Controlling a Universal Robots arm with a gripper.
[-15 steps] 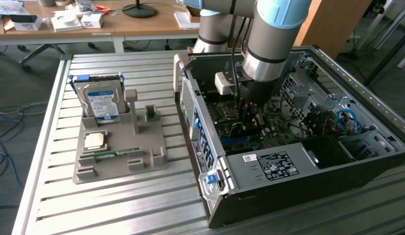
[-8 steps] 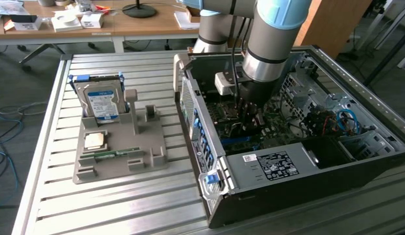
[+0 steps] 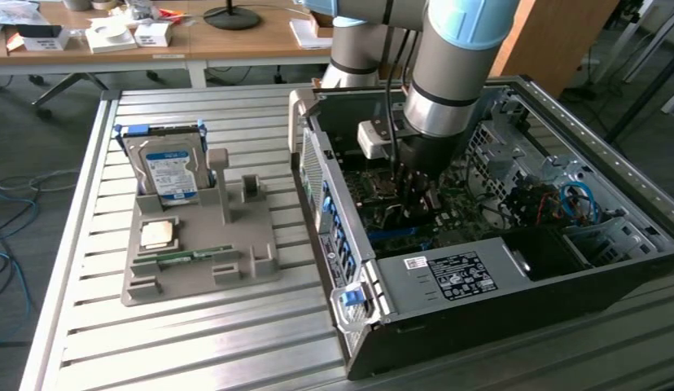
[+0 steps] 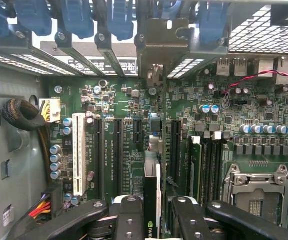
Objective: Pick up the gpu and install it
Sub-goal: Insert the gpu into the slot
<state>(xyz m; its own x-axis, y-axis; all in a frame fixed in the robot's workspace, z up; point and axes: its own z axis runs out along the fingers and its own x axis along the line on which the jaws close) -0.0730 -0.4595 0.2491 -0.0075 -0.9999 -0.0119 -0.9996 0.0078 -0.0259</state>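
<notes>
In the wrist view the gpu point(image 4: 150, 200) stands edge-on between my gripper's point(image 4: 158, 216) black fingers point(image 4: 129, 215), which are shut on it. The thin dark card runs over the green motherboard point(image 4: 119, 100), in line with the long black slots point(image 4: 120, 155). Its metal bracket point(image 4: 159, 42) sits at the case's rear slot openings. I cannot tell whether the card's edge is seated in a slot. In the exterior view the gripper point(image 3: 411, 181) is deep inside the open computer case point(image 3: 479, 277), low over the motherboard.
A grey parts holder point(image 3: 201, 269) on the slatted table carries a blue-labelled hard drive point(image 3: 168, 171), a CPU point(image 3: 158, 235) and a green RAM stick point(image 3: 185, 257). Inside the case are a white slot point(image 4: 79, 152), a CPU socket point(image 4: 256, 192) and a sleeved cable bundle point(image 4: 21, 115).
</notes>
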